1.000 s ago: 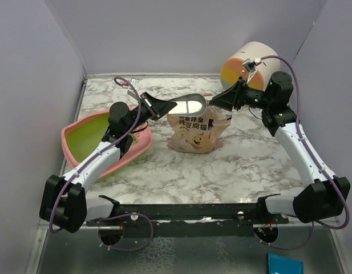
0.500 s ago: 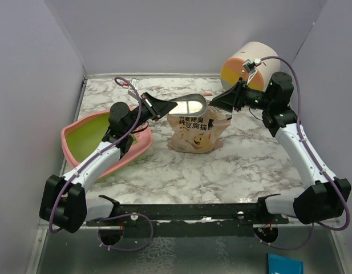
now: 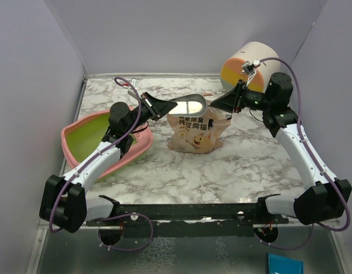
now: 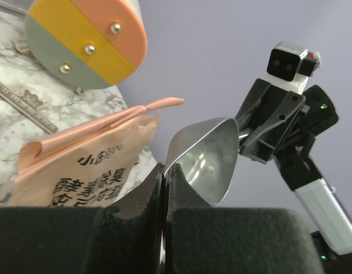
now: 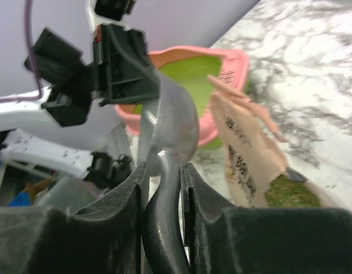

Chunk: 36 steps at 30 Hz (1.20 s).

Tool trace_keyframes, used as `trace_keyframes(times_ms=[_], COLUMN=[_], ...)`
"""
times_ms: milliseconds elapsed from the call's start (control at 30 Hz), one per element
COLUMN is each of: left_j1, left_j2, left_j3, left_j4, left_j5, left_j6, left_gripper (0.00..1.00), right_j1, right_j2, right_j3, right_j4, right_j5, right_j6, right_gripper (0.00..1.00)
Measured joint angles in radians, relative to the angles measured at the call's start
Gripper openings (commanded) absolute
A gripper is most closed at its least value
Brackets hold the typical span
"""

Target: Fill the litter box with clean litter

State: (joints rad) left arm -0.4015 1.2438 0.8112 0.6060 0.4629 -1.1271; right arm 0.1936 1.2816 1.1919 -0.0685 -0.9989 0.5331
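Located litter box (image 3: 90, 137) at 9 o'clock, green floor bare of granules. Located pouch (image 3: 197, 132) upright at centre, top open; noted greenish textured patch inside via right wrist view, judged to be litter (image 5: 281, 191), too blurred to confirm. Observed scoop (image 3: 188, 106) just above pouch top, bowl shiny and apparently empty, pinched at one end by left gripper (image 3: 169, 106), fingers tight together. Observed right gripper (image 3: 217, 103) at pouch's 1 o'clock, jaws narrow, straddling opposite end; unable to tell whether touching metal. Recorded drawer unit (image 3: 244, 68) beyond, at 1 o'clock. Risk: dropping scoop, toppling pouch and spilling litter, through release before firm second grip. Hidden: pouch fill level.
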Motion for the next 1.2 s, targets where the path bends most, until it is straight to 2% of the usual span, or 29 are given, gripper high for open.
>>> trace_keyframes(times_ms=[100, 200, 300, 333, 433, 467, 567, 833, 1000, 1200], left_j1=[0.0, 0.0, 0.0, 0.0, 0.0, 0.0, 0.0, 0.0, 0.0, 0.0], left_j2=[0.0, 0.0, 0.006, 0.01, 0.02, 0.02, 0.016, -0.006, 0.12, 0.246], left_j3=[0.0, 0.0, 0.001, 0.006, 0.052, 0.081, 0.164, 0.301, 0.407, 0.442], left_j4=[0.0, 0.002, 0.002, -0.003, -0.053, -0.097, -0.228, -0.518, -0.653, -0.705], left_j5=[0.002, 0.0, 0.005, 0.013, 0.043, 0.05, 0.049, 0.025, 0.066, 0.171], left_j6=[-0.004, 0.0, 0.018, 0.042, 0.145, 0.206, 0.404, 0.882, 1.124, 1.309], left_gripper=[0.0, 0.02, 0.38, 0.44, 0.5, 0.5, 0.59, 0.58, 0.6, 0.61], right_j1=[0.0, 0.002, 0.002, 0.002, 0.002, 0.002, 0.006, 0.006, 0.006, 0.006], right_j2=[0.0, -0.001, -0.005, -0.008, -0.025, -0.033, -0.061, -0.129, -0.122, -0.094], right_j3=[0.0, 0.0, 0.0, 0.0, 0.001, 0.008, 0.051, 0.297, 0.478, 0.574], right_j4=[-0.005, -0.015, -0.032, -0.045, -0.101, -0.134, -0.221, -0.468, -0.659, -0.838], right_j5=[-0.007, -0.005, 0.004, 0.015, 0.062, 0.09, 0.165, 0.43, 0.576, 0.715], right_j6=[-0.001, -0.005, -0.012, -0.016, -0.042, -0.055, -0.095, -0.23, -0.315, -0.379], right_gripper=[0.02, 0.01, 0.01, 0.01, 0.01, 0.01, 0.01, 0.01, 0.01, 0.01])
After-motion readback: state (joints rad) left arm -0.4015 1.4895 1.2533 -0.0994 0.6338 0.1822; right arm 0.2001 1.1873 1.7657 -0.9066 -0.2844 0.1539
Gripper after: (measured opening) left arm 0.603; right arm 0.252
